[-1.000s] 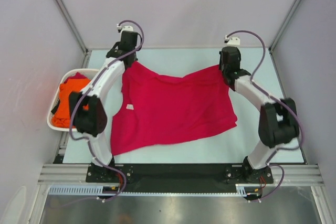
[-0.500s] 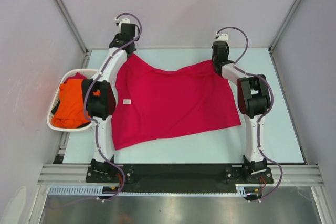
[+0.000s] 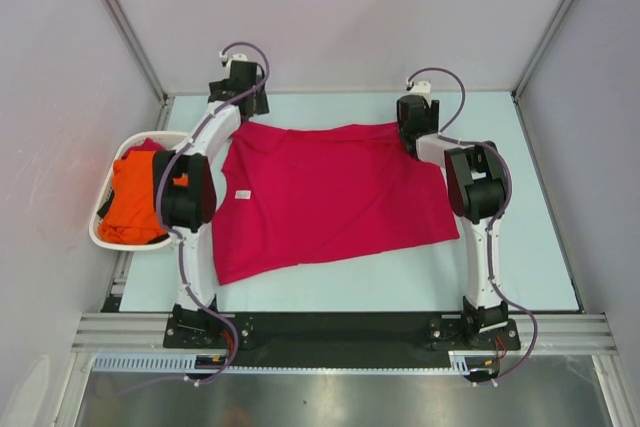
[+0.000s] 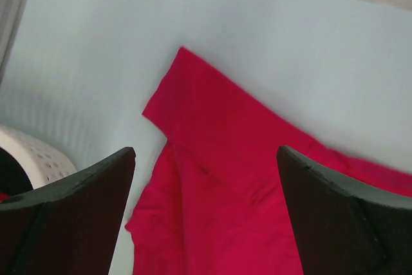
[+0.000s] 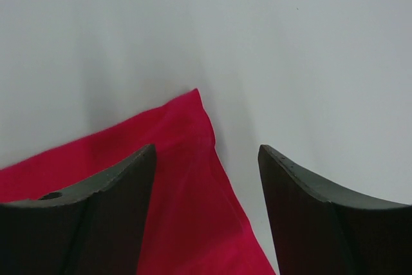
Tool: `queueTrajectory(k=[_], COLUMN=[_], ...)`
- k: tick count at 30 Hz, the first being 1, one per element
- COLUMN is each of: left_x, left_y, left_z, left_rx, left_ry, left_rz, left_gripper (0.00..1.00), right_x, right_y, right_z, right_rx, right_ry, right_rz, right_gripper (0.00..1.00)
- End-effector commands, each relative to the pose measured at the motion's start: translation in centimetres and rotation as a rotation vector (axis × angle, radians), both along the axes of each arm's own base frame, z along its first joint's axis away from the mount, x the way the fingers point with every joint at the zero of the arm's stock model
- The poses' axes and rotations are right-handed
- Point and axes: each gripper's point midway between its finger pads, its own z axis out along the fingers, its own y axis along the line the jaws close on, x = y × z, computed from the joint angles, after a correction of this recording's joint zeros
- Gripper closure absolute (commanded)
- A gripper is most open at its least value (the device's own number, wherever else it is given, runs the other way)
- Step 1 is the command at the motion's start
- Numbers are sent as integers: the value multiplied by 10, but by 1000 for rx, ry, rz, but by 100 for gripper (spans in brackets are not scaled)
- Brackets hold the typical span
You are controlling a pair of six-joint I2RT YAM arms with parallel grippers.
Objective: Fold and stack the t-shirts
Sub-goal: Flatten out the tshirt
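Crimson t-shirt (image 3: 330,197) lies spread flat mid-table (image 3: 520,247), far edge roughly straight, near-left corner the nearest part. Small white tag (image 3: 242,194) on its left part. Orange t-shirt (image 3: 135,202) is crumpled in the white basket (image 3: 100,235), off the table's left edge.

Top view: both arms reach to the shirt's far corners, but jaw gap isn't readable there. Wrist cams settle it:
- left gripper (image 4: 206,152): fingers spread wide, nothing btwn them, over the far-left sleeve, which lies on the table. Basket rim shows at lower left of this view only.
- right gripper (image 5: 207,149): fingers apart, nothing pinched, far-right corner of the cloth flat on the table below.
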Motion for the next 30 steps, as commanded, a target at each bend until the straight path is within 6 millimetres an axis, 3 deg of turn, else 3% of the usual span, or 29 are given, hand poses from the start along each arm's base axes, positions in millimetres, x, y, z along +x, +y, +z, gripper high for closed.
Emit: queueTrajectory(k=[1, 2, 4, 5, 10, 15, 21, 27, 28, 29, 30], left_x=[-12, -20, -27, -36, -52, -50, -37, -16, -9, -8, 3], left_y=[-10, -14, -19, -20, -11, 6, 11, 17, 16, 17, 17], left_z=[24, 4, -10, -30, -64, -60, -48, -55, -50, -61, -50], left_rx=[-102, -118, -139, -143, -139, -159, -192, -300, -320, -327, -334], left_ry=[-82, -39, -25, 15, 59, 25, -1, -9, -23, 2, -19], left_rz=[-20, -31, -32, -36, 22, 76, 86, 103, 94, 102, 98], left_gripper=[10, 13, 21, 23, 26, 21, 20, 21, 21, 23, 25], right_x=[-1, -4, -10, -12, -17, -19, -17, -15, -15, -14, -14], right_y=[4, 3, 3, 3, 6, 9, 13, 15, 15, 15, 15], right_z=[85, 84, 85, 84, 75, 70, 67, 63, 63, 62, 63], right_rx=[41, 46, 50, 51, 66, 65, 67, 65, 62, 64, 64], right_ry=[-185, -182, -176, -171, -146, -137, -131, -124, -124, -121, -123], right_rz=[-12, -14, -16, -14, -6, 3, 21, 30, 31, 31, 33], right_gripper=[30, 30, 30, 30, 30, 30, 30, 30, 30, 31, 30])
